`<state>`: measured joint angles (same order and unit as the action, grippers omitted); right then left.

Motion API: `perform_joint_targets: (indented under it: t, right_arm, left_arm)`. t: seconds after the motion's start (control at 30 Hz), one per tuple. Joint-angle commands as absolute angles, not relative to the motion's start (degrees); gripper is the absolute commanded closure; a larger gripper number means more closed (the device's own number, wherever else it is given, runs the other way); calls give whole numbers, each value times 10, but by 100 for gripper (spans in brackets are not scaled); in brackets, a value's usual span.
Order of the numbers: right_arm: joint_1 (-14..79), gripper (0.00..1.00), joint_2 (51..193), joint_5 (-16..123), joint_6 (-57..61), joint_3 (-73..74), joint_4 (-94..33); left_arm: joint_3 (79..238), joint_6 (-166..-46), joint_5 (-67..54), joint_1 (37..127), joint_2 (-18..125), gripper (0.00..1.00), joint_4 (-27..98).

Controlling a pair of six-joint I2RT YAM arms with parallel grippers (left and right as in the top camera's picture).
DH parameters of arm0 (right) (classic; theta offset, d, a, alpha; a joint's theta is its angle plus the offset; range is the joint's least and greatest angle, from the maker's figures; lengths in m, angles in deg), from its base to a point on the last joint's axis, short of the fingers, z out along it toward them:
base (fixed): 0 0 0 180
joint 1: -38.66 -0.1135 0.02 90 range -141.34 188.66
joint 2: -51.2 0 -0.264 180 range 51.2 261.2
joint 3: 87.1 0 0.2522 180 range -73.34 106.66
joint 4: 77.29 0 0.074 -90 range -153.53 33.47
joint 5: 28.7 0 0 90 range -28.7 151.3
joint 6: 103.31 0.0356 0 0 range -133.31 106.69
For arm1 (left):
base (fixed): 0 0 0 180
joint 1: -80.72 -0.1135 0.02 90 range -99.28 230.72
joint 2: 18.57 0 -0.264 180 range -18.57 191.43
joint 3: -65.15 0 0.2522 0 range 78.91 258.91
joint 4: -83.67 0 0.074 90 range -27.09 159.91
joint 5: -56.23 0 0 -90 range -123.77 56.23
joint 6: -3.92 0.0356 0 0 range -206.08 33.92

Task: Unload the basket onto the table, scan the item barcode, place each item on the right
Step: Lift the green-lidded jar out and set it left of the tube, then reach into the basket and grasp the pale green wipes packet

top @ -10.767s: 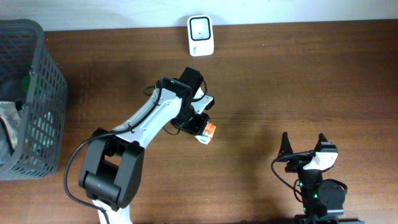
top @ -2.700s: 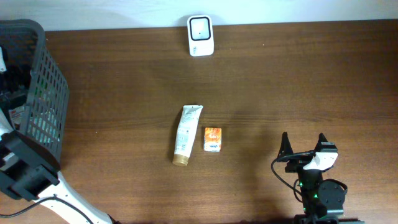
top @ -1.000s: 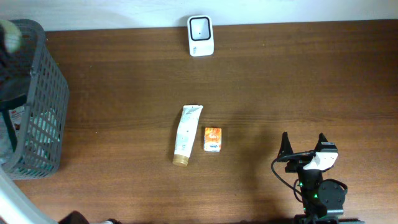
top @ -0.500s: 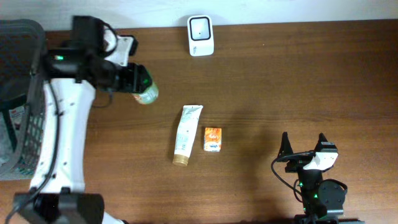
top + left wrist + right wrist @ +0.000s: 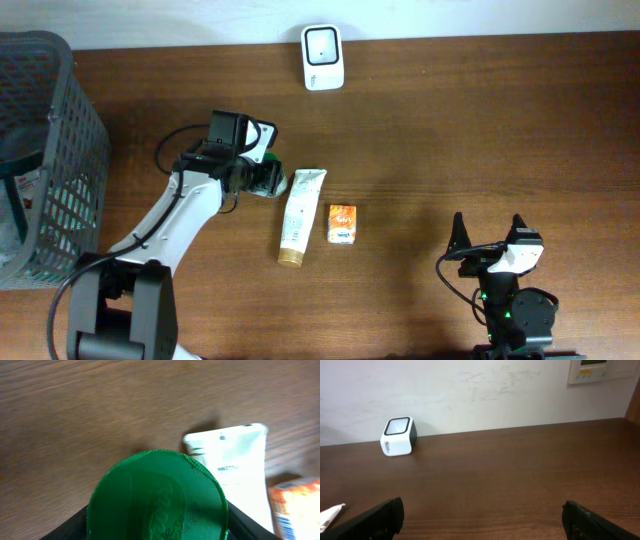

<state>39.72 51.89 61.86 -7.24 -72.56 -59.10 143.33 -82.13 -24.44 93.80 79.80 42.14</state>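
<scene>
l. gripper [image 5: 259, 180] w/ round green cap [image 5: 157, 495]

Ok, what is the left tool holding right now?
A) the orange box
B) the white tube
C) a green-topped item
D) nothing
C: the left tool grips the green-topped item, while the white tube and orange box lie free on the table.

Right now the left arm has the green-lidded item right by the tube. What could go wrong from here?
1. The green-lidded item in the left gripper is close beside the tube; a careless move here could knock the tube.
2. The wrist view shows only the lid, so where the barcode sits is unknown; it may end up facing away from the scanner.
</scene>
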Motion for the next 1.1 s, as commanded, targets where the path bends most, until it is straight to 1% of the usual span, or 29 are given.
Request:
perform_joint_targets:
  t: [0.0, 0.03, 0.07, 0.1, 0.13, 0.23, 0.27, 0.4, 0.57, 0.67, 0.77, 0.9, 0.97, 1.03, 1.07]
  right_arm:
    - [394, 2, 514, 618, -69, -730, -590]
    - [394, 2, 514, 618, -69, -730, -590]
    - [394, 2, 514, 618, -69, -730, -590]
    - [394, 2, 514, 618, -69, -730, -590]
    - [394, 2, 514, 618, -69, -730, -590]
    - [394, 2, 514, 618, -69, -730, -590]
    - [394, 2, 514, 618, -69, -730, -590]
    - [394, 2, 514, 618, -69, -730, -590]
    - [394, 2, 514, 618, -69, -730, -590]
    - [394, 2, 514, 618, -69, -730, -590]
    - [394, 2, 514, 618, -69, -730, -590]
    - [394, 2, 514, 618, -69, -730, -590]
    - [394, 2, 514, 618, -69, -730, -590]
    - [394, 2, 514, 618, -69, -730, -590]
    - [394, 2, 514, 618, -69, -730, -590]
  left_arm:
    - [1427, -826, -303, 940, 792, 51, 429]
    - [1427, -826, -301, 940, 794, 47, 429]
    - [1427, -826, -300, 940, 799, 39, 429]
    - [1427, -826, -290, 941, 806, 26, 429]
    - [1427, -826, -286, 941, 811, 18, 429]
    - [1432, -826, -287, 941, 810, 2, 431]
    - [1441, -826, -287, 941, 809, 1, 428]
    - [1544, -826, -287, 928, 750, 1, 363]
    - [1694, -826, -287, 883, 690, 1, 266]
    - [1810, -826, -287, 826, 690, 0, 191]
    - [1892, -826, -287, 762, 690, 0, 157]
    - [1915, -834, -308, 658, 690, 2, 153]
    - [1915, -873, -307, 587, 690, 2, 153]
    - [1915, -892, -306, 530, 690, 4, 149]
    - [1915, -897, -309, 503, 691, 0, 142]
